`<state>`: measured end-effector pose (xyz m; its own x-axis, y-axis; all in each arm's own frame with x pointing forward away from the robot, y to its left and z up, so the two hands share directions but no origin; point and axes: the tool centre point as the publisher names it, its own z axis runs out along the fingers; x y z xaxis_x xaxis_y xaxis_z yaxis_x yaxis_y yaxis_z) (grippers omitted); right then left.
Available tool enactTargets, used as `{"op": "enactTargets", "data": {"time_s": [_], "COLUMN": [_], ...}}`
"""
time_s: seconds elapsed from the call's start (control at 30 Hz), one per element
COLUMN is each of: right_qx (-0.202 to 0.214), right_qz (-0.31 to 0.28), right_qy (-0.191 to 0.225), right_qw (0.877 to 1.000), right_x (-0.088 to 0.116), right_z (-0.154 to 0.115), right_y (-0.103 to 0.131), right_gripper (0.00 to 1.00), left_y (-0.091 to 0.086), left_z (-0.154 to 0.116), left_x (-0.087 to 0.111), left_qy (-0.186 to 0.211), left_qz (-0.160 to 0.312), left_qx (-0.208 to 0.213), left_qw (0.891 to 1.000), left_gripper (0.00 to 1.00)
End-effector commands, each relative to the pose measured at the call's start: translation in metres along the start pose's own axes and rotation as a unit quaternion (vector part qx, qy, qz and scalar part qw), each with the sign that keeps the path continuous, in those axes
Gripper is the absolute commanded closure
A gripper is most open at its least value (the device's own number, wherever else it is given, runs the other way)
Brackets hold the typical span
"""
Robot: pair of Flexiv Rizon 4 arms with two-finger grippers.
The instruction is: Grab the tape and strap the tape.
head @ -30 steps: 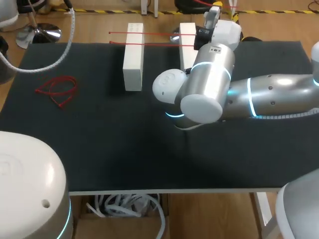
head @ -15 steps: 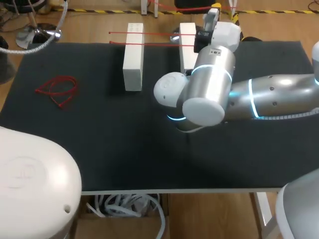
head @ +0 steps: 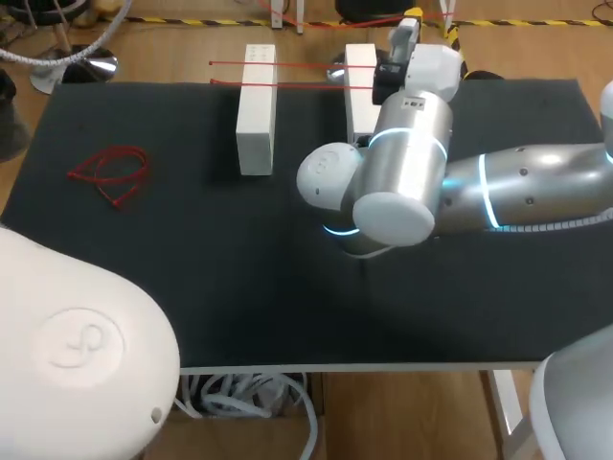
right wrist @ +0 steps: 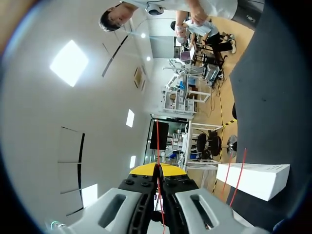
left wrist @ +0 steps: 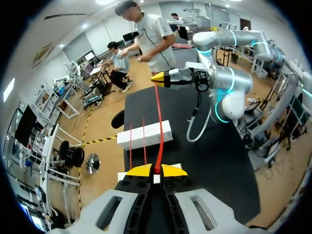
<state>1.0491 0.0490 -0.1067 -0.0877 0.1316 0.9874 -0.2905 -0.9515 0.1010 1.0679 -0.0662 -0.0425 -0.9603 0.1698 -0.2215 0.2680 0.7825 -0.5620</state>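
Left claw (left wrist: 156,170): yellow tips pinched together on the red tape (left wrist: 159,122). From there the tape runs out ahead, sagging slightly, to the right claw (left wrist: 162,78), which also grips it with its tips closed. In the right wrist view the tape shows as a thin line leaving that claw's closed tips. Under the held tape are two white blocks: the near block (left wrist: 122,176) just under the left claw and the far block (left wrist: 145,135) between the two claws. Two more red strands (head: 287,65) are already stretched across both blocks, side by side. In the head view the right arm (head: 498,187) crosses the black tabletop (head: 192,278) and its bulk hides part of the right-hand block. A loose red bundle (head: 110,172) lies well apart on the tabletop's left part. The left arm's white housing (head: 77,345) fills the near left corner. The left claw doesn't show in the head view.
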Motion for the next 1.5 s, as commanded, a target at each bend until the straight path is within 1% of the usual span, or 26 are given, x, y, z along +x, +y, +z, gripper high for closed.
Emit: {"op": "enactTargets", "data": {"time_s": [0.03,0.5,0.57,0.6,0.67,0.7,0.8,0.83,0.93,1.07,1.1,1.27,1.43,1.5], "right_qx": [0.004,0.012,0.013,0.013,0.014,0.014,0.015,0.015,0.016,0.016,0.016,0.017,0.019,0.020], "right_qz": [-0.001,-0.004,-0.006,-0.007,-0.009,-0.011,-0.013,-0.014,-0.017,-0.021,-0.022,-0.028,-0.059,-0.068], "right_qy": [-0.004,0.004,0.004,0.003,0.004,0.004,0.005,0.005,0.008,0.010,0.010,0.015,0.025,0.022], "right_qw": [1.000,1.000,1.000,1.000,1.000,1.000,1.000,1.000,1.000,1.000,1.000,0.999,0.998,0.997], "right_x": [0.002,0.002,0.001,0.001,0.000,0.000,0.000,0.000,0.000,-0.001,-0.001,-0.001,-0.002,-0.003], "right_z": [-0.001,-0.005,-0.005,-0.005,-0.005,-0.006,-0.006,-0.006,-0.005,-0.004,-0.004,-0.002,-0.001,0.000], "right_y": [0.002,-0.009,-0.009,-0.010,-0.010,-0.010,-0.011,-0.011,-0.011,-0.011,-0.011,-0.010,-0.010,-0.011], "right_gripper": [1.00,1.00,1.00,1.00,1.00,1.00,1.00,1.00,1.00,1.00,1.00,1.00,1.00,1.00], "left_y": [-0.002,-0.002,-0.003,-0.004,-0.006,-0.006,-0.006,-0.007,-0.006,-0.004,-0.002,0.002,0.003,0.004], "left_z": [0.001,0.001,0.006,0.007,0.009,0.010,0.011,0.012,0.012,0.011,0.011,0.013,0.014,0.015], "left_x": [-0.004,-0.004,-0.003,-0.002,-0.002,-0.002,-0.003,-0.002,-0.002,-0.001,0.000,0.002,0.004,0.004], "left_qy": [0.014,0.014,0.043,0.048,0.071,0.075,0.099,0.112,0.131,0.144,0.152,0.146,0.141,0.141], "left_qz": [-0.016,-0.016,-0.002,0.000,0.016,0.019,0.030,0.038,0.034,0.021,0.017,0.005,-0.002,-0.002], "left_qx": [-0.002,-0.002,-0.037,-0.060,-0.086,-0.103,-0.131,-0.134,-0.161,-0.186,-0.189,-0.197,-0.201,-0.201], "left_qw": [1.000,1.000,0.998,0.997,0.994,0.992,0.986,0.984,0.978,0.972,0.970,0.969,0.969,0.969], "left_gripper": [1.00,1.00,1.00,1.00,1.00,1.00,1.00,1.00,1.00,1.00,1.00,1.00,1.00,1.00]}}
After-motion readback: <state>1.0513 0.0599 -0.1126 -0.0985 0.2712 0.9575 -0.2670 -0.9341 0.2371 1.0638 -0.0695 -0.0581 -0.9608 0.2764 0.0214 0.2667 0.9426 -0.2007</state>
